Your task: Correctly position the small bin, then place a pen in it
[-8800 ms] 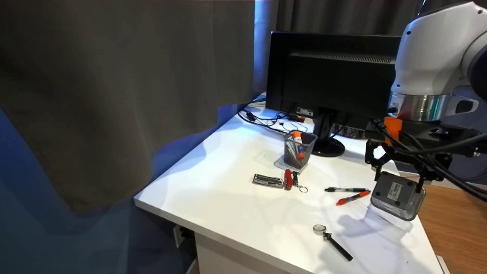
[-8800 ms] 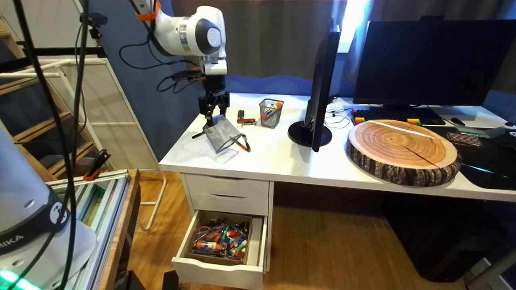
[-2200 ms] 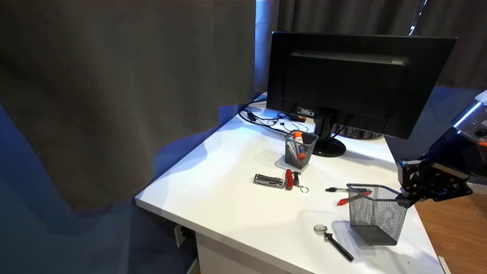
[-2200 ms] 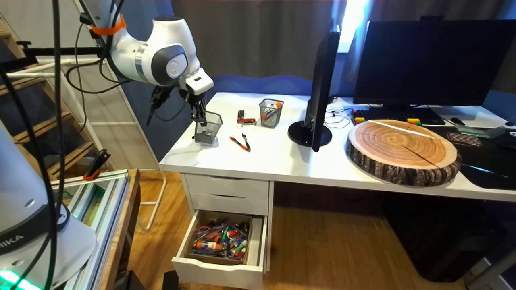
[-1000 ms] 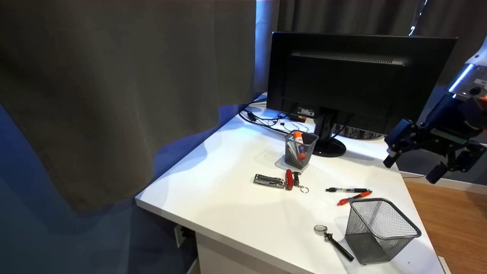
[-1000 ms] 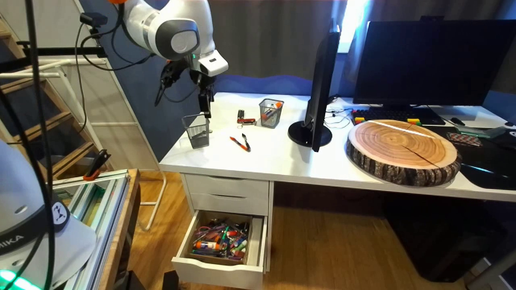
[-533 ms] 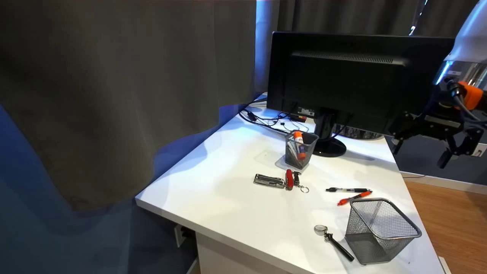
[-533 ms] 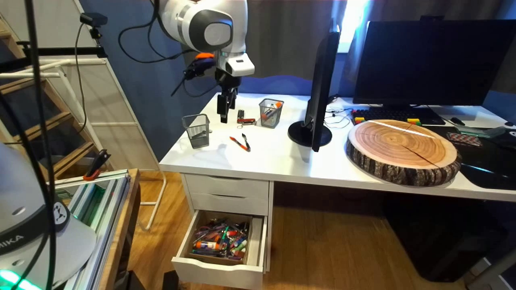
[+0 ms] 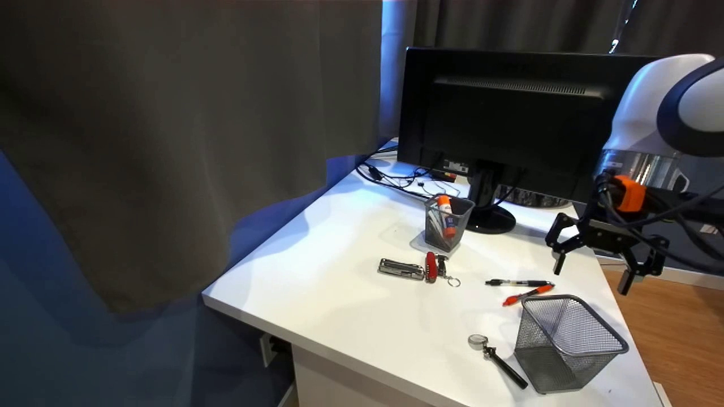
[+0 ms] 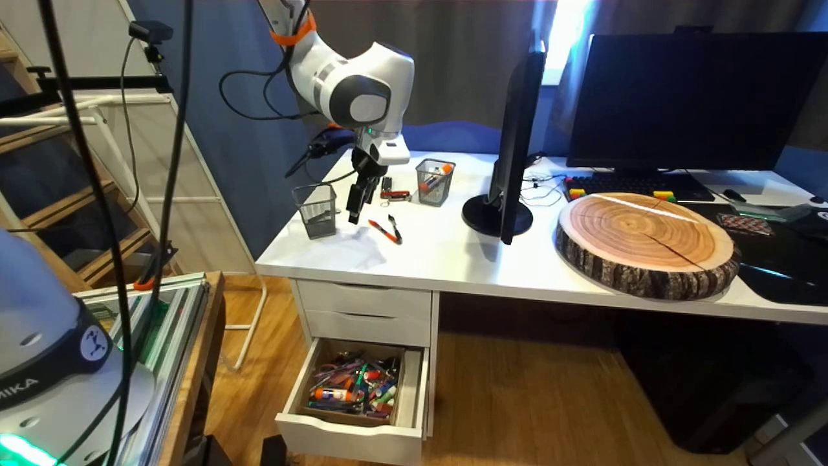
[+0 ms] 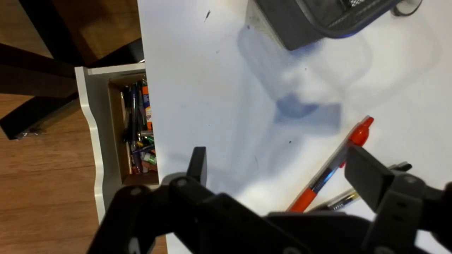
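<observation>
Pt 1 (bin): looks done. Small bin (image 10: 321, 226) stands upright, mouth up, on desk (image 10: 440, 252) nr left end edge, toward front-left corner as seen in an ext. view. No pen visible inside. Can't tell if exact spot = intended.

Pt 2 (pen): not done. Red pen (image 9: 529, 294) + black pen (image 9: 519, 282) lie loose on desk, farther from left end edge than bin, nearer front edge than back. Gripper (image 9: 591, 275) hangs above, nr front edge; fingers spread wide, nothing betw.

Left, my read: descend, pinch 1 pen (either fits), lift, carry, drop in bin.
</observation>
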Controlling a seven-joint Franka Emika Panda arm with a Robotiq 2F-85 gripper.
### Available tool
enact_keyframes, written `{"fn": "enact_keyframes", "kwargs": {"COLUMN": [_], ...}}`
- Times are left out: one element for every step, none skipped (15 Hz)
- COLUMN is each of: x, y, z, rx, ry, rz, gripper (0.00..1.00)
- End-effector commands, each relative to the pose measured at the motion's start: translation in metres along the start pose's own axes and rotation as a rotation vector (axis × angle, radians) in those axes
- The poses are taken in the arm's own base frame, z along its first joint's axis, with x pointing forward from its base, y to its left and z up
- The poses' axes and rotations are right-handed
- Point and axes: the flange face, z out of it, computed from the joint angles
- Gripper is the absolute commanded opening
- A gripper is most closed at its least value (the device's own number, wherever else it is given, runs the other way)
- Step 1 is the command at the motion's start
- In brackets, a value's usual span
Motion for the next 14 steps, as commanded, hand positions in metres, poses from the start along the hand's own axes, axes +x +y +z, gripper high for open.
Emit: {"fn": "enact_keyframes", "kwargs": {"x": [0.013,0.016,0.019,0.023,0.027,0.029,0.032,0.035,0.038,0.041,0.044,0.047,0.049,0.051], "y": [-0.014,-0.018,-0.021,-0.023,-0.026,-0.028,-0.030,-0.029,-0.030,-0.030,-0.029,-0.028,-0.027,-0.027], "z": [0.026,0.030,0.034,0.037,0.040,0.042,0.044,0.046,0.048,0.049,0.050,0.051,0.052,0.053], "rx": [0.008,0.024,0.035,0.048,0.062,0.066,0.071,0.065,0.062,0.065,0.059,0.053,0.051,0.050], "ry": [-0.044,-0.043,-0.045,-0.038,-0.034,-0.030,-0.028,-0.021,-0.015,-0.015,-0.009,-0.005,-0.002,0.000], "rz": [0.013,0.008,0.014,0.022,0.028,0.036,0.039,0.046,0.050,0.056,0.063,0.071,0.076,0.079], "gripper": [1.00,1.00,1.00,1.00,1.00,1.00,1.00,1.00,1.00,1.00,1.00,1.00,1.00,1.00]}}
